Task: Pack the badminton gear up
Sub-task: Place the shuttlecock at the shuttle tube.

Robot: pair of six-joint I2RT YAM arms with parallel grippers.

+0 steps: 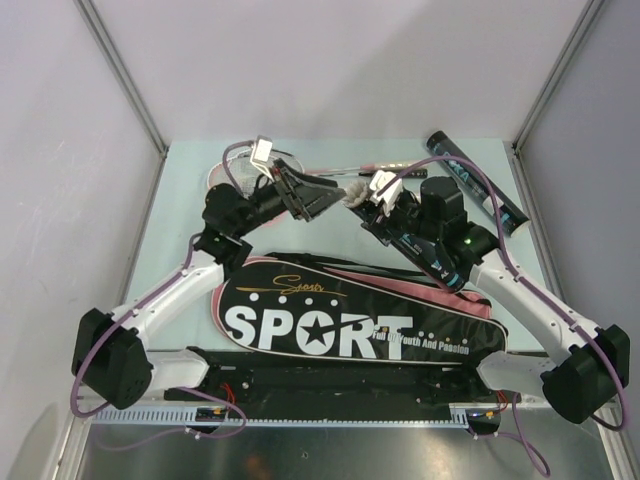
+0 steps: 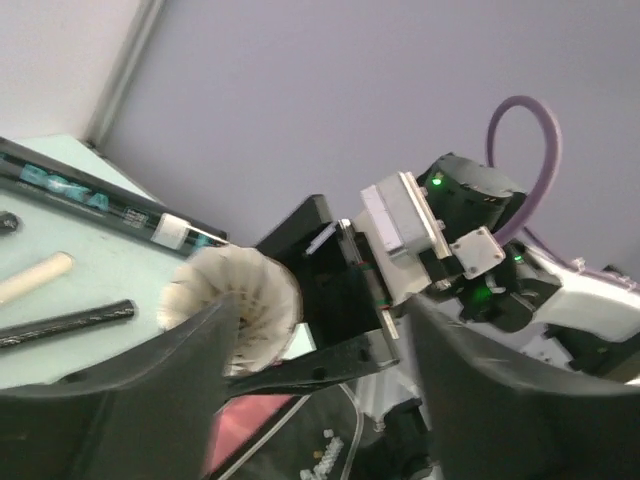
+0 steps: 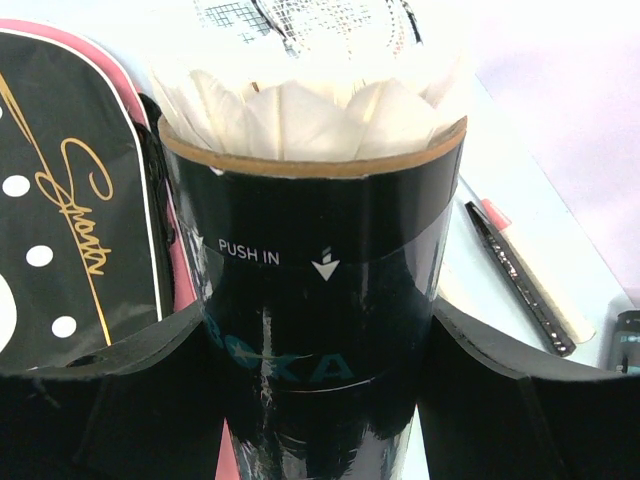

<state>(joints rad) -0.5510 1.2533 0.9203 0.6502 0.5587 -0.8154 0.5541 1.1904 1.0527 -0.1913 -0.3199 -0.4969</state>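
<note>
Right wrist view: right gripper (image 3: 320, 385) clamps tube (image 3: 320, 235), shuttlecock (image 3: 300, 110) at frame top. Only left wrist view shows left gripper (image 2: 320, 335) spread wide.

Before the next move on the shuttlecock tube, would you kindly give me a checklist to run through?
1. Right gripper clamped on the tube: ok.
2. Shuttlecock pushed fully below the tube's rim: not ok, its feathers stand above the rim.
3. Left gripper open: ok.
4. Left gripper clear of the feathers: cannot tell, one finger overlaps them in the left wrist view.
5. Bag open to take the tube: cannot tell.
6. Other gear packed: not ok, the second tube and the rackets lie on the table.
</note>
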